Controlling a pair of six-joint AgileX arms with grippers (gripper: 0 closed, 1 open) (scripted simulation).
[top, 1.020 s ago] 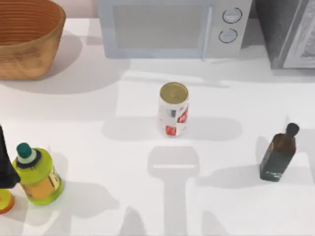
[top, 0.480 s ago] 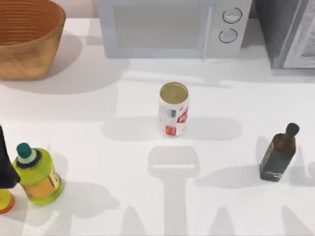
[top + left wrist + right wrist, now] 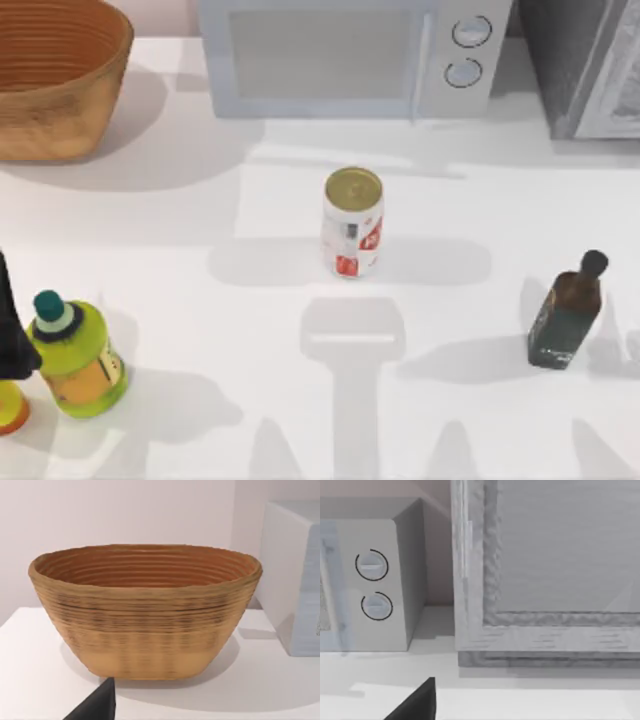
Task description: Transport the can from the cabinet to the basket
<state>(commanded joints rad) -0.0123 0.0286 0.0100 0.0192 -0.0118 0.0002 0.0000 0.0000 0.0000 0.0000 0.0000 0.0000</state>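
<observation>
Standing mid-table, the can (image 3: 353, 222) has open room around; fingers' state untellable.

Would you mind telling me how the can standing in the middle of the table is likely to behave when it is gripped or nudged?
The can stands upright, taller than wide, so a high push would probably tip it. Its round wall suggests it would roll once down. The smooth printed side may slip in a light grip.

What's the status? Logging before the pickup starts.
Neither claw on the can; it stands upright mid-table, outside the cabinet. Basket far left. Nothing between them.
</observation>
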